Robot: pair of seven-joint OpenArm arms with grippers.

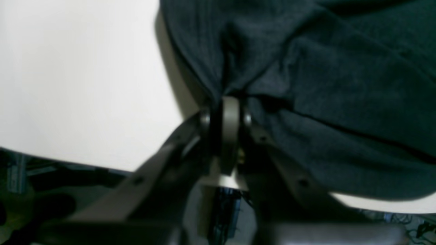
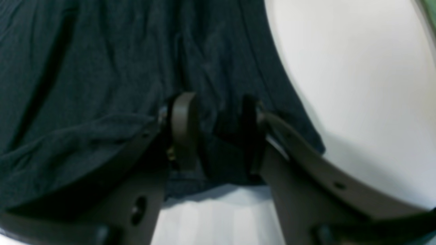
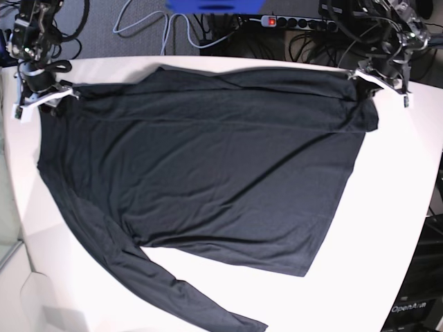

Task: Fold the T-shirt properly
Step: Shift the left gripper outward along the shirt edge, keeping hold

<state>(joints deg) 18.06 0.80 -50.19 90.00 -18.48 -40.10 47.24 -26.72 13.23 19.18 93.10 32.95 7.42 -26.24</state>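
The black T-shirt (image 3: 208, 159) lies spread flat on the white table (image 3: 387, 228), one long sleeve trailing toward the front edge. At the shirt's far right corner, my left gripper (image 3: 370, 75) is shut on the T-shirt; in the left wrist view the fabric (image 1: 340, 85) puckers into the closed left gripper (image 1: 227, 102). My right gripper (image 3: 43, 97) sits at the far left corner. In the right wrist view the right gripper (image 2: 218, 112) has its jaws apart over the shirt's hem (image 2: 85, 68), with cloth lying between and under them.
A power strip (image 3: 291, 21) with a red switch and tangled cables (image 3: 145, 21) lie behind the table. The table's curved edge runs down the right side, with a dark box (image 3: 415, 308) below it. White tabletop (image 1: 85, 85) shows beside the shirt.
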